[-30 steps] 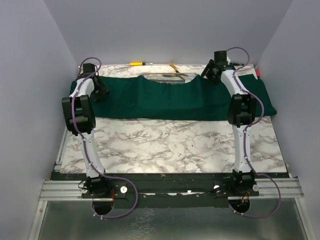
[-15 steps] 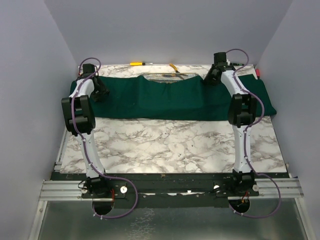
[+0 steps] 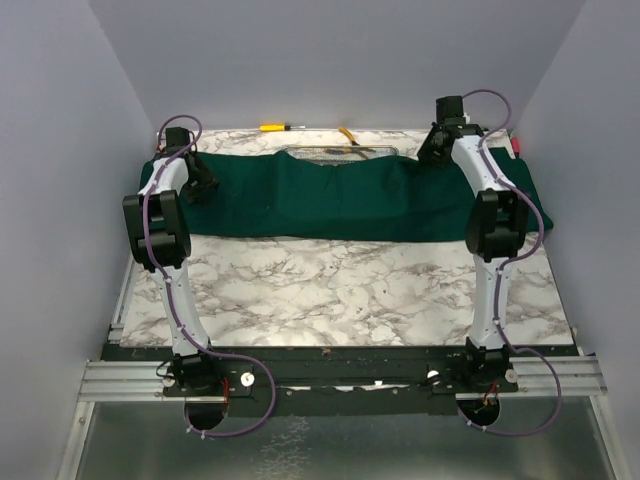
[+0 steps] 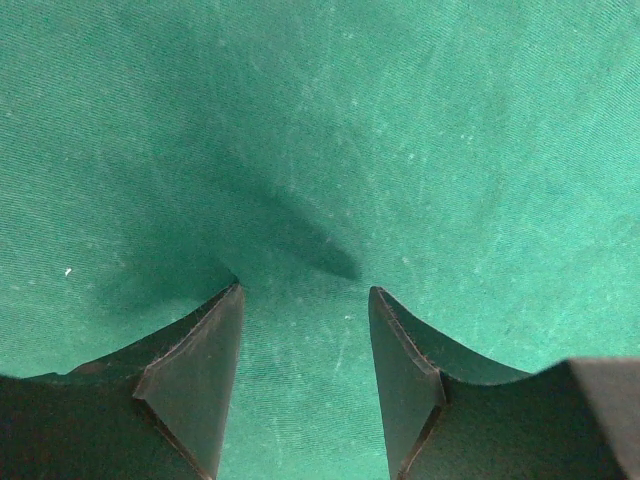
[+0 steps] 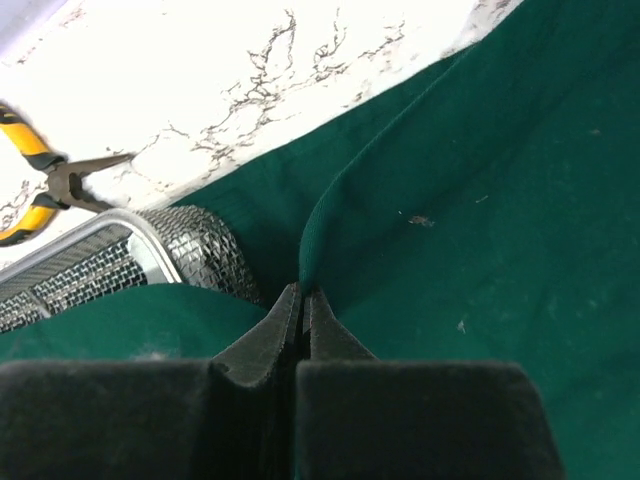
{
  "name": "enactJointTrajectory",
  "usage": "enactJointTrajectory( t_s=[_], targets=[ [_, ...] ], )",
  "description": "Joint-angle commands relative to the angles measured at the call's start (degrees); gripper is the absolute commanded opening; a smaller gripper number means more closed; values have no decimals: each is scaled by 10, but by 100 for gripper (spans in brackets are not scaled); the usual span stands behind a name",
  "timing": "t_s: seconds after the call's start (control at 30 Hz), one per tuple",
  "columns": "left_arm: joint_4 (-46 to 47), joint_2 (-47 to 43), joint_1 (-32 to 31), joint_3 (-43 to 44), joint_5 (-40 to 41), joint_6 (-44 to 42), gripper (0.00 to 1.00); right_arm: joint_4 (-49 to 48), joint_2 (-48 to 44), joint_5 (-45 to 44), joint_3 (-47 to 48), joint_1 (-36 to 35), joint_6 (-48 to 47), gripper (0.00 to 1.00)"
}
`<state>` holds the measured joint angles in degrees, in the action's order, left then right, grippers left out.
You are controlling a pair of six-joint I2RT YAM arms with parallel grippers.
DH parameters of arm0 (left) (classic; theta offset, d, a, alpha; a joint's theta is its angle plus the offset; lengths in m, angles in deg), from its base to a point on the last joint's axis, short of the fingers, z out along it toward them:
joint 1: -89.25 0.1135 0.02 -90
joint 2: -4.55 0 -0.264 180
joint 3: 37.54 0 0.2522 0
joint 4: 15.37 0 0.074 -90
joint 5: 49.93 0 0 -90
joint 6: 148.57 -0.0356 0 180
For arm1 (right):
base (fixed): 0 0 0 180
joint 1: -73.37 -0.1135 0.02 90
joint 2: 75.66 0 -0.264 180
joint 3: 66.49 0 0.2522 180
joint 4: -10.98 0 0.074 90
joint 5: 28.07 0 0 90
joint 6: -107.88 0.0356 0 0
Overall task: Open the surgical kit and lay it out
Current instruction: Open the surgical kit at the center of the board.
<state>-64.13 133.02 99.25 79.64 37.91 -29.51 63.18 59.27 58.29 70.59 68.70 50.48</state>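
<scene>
Marble-look table [image 3: 350,290] with a dark green cloth [image 3: 330,205] spread across its far half, a yellow-handled screwdriver [image 3: 272,127] and yellow pliers [image 5: 40,185] lying on the bare back edge, plus a wire-mesh tray [image 3: 325,153] poking out from under the cloth, I think.

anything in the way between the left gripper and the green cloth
Nothing visible does. The left gripper hangs open right over the green cloth; only bare fabric shows between and ahead of its jaws.

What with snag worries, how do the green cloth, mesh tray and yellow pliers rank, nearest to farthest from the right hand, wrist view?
1. Dark green cloth wrap: pinched by right hand.
2. Wire-mesh steel tray: just left.
3. Yellow-handled pliers: far left.
</scene>
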Motion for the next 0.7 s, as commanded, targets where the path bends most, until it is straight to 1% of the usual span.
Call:
enactJointTrajectory(
  t_s=[0.0,0.2,0.4,0.67],
  targets=[
    [-2,-24,-2,21,-20,-9,55,36,-58,-15,-30,-3,1,1],
    [-2,-46,-2,39,-38,-8,55,46,-142,-15,-120,-3,9,1],
    [-2,-74,-1,48,-48,2,57,46,-252,-22,-256,-3,19,1],
    [8,-94,-2,45,-80,20,59,86,-366,-35,-411,-3,40,1]
  ],
)
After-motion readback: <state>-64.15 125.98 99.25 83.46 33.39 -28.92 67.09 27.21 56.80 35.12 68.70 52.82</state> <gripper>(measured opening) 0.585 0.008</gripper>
